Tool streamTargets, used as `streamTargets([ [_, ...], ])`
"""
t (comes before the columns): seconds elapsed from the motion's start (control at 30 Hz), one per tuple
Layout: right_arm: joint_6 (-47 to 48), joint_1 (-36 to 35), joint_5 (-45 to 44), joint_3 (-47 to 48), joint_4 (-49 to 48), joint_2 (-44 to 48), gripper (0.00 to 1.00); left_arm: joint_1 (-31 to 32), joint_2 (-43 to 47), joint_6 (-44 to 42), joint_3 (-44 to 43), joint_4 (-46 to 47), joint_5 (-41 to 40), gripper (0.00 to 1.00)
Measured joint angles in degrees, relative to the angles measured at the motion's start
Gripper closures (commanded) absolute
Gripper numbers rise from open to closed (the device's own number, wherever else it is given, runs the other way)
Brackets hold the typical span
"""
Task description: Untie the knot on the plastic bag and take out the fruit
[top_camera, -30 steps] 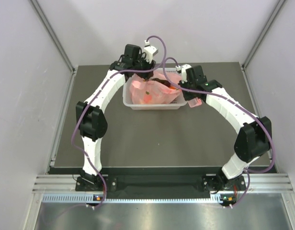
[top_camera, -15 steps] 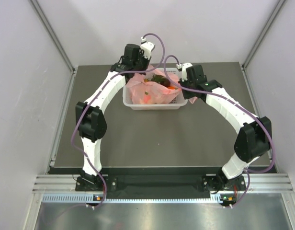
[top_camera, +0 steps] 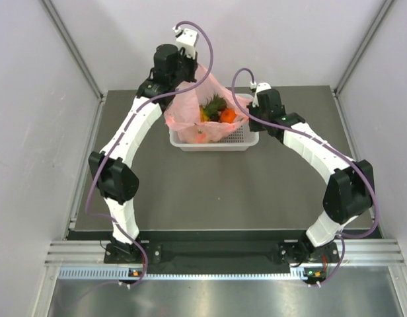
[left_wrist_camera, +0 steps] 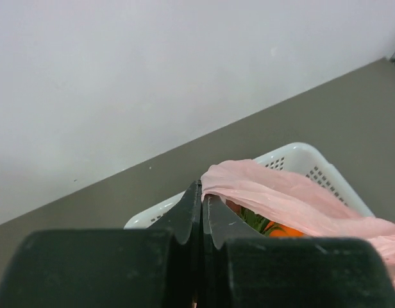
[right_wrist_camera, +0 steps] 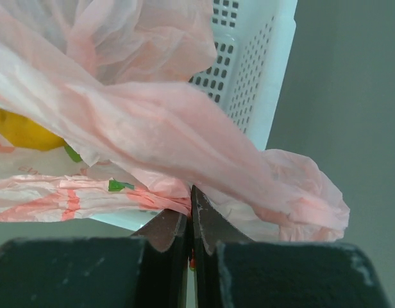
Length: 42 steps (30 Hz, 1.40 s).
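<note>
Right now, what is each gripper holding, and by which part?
Both hold the plastic bag by its mouth: the left gripper pinches the far-left edge, high above the basket; the right gripper pinches the right edge.

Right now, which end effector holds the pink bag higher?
The left end effector, pinching the plastic bag above the basket; the right end effector grips at rim level.
</note>
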State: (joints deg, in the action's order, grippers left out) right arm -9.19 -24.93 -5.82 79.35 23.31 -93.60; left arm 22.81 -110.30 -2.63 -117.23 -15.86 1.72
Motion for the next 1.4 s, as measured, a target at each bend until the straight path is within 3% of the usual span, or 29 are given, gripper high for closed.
streamTargets([
  [0.33,-2.62,0.04,3.85,-1.01,-6.21,1.18,1.0,-0.39,1.86,3.21,-7.54,0.48,0.39,1.0],
  [0.6,-2.89,0.04,12.13,-2.62,-7.45,9.77,0.98,-0.46,9.01,6.8,-8.44,0.26,3.28,1.0],
  [0.8,-3.1,-1.29,19.54,-8.7,-7.17,20.55,0.98,-0.48,25.7,10.36,4.07,-0.87,8.39,1.0],
  [1.03,-4.61,-4.94,22.36,-19.74,-5.84,30.21,0.98,-0.48,41.31,15.8,20.22,-3.04,15.69,1.0],
  [1.23,-6.01,-5.35,21.51,-28.04,-4.57,30.82,0.99,-0.52,49.11,17.86,37.2,-4.63,16.28,1.0],
  [1.4,-7.26,-7.23,20.46,-32.46,-5.31,27.76,0.99,-0.55,50.01,19.19,41.27,-7.76,18.12,1.0],
])
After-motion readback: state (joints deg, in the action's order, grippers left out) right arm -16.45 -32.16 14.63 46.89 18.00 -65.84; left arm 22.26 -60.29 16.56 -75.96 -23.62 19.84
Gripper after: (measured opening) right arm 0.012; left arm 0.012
